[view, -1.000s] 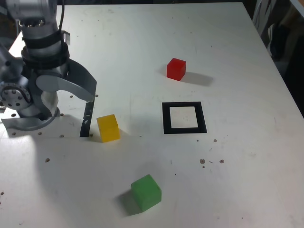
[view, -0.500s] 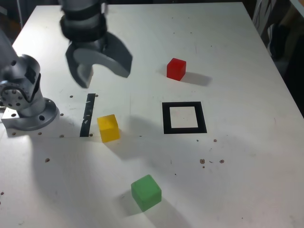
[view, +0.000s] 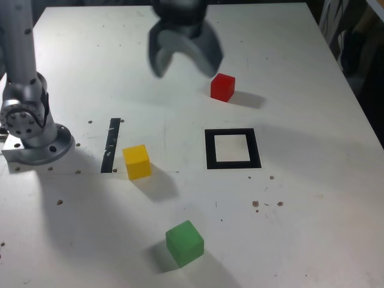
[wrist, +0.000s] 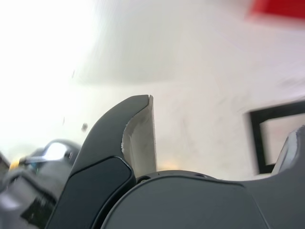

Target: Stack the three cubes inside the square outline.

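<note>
Red cube just beside the wide-open pincer (nothing held), on the exterior view's right.

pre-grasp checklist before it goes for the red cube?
1. Gripper open and empty: ok, jaws spread, nothing between them.
2. Red cube unobstructed: ok, it stands alone on the table.
3. Gripper lined up over the red cube: not ok, it sits to the exterior view's left of the cube.
4. Square outline free for placing: ok, white centre is bare.
5. Yellow cube and green cube clear of the path: ok, both lie apart, nearer the camera.
6. Gripper height above table: raised well clear of it.
</note>
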You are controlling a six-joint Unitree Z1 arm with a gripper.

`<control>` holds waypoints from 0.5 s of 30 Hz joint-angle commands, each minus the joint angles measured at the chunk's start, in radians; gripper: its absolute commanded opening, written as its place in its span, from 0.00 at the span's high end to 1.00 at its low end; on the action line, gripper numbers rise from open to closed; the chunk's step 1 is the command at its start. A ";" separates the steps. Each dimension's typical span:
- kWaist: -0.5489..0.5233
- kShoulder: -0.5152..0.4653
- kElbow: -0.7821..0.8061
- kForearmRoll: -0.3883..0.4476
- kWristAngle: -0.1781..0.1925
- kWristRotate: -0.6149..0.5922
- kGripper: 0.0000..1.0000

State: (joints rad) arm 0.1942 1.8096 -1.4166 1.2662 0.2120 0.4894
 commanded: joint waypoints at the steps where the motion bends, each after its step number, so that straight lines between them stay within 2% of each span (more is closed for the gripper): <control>1: 0.012 0.039 -0.145 -0.009 0.027 0.020 0.03; 7: 0.021 0.095 -0.182 -0.020 0.092 0.045 0.06; 15: 0.021 0.203 -0.175 -0.005 0.102 0.072 0.11</control>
State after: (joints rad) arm 0.2150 2.0022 -1.5967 1.2603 0.3140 0.5530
